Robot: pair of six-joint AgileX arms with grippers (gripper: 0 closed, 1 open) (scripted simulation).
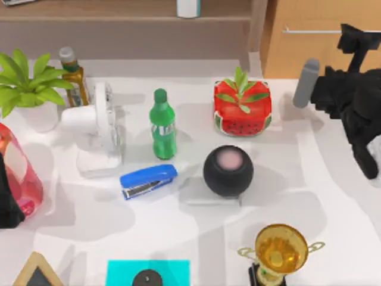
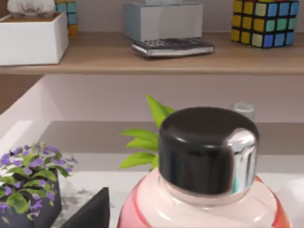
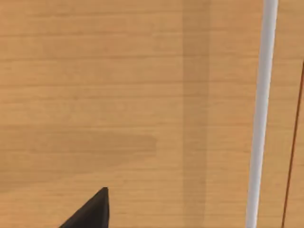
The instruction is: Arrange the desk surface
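Broad matte white desk surface (image 1: 178,232) spans top view, crowded. Glossy translucent pink-red bottle (image 1: 18,173) with shiny black cap (image 2: 206,149) at left edge; left gripper (image 1: 9,202) against it, grip state cannot tell. Blue stapler (image 1: 147,180) lies beside green plastic bottle (image 1: 162,125) and smooth black sphere speaker (image 1: 228,171). Right arm (image 1: 357,113) raised at right edge, facing wood-grain cabinet door (image 3: 118,95); grip cannot tell. No legible writing.

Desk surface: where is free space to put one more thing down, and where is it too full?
On the desk surface, the widest bare patch lies right of the black round speaker, above the gold trophy. Another lies below the blue stapler, above the cyan pad. It is crowded around the white fan, green bottle and potted plant.
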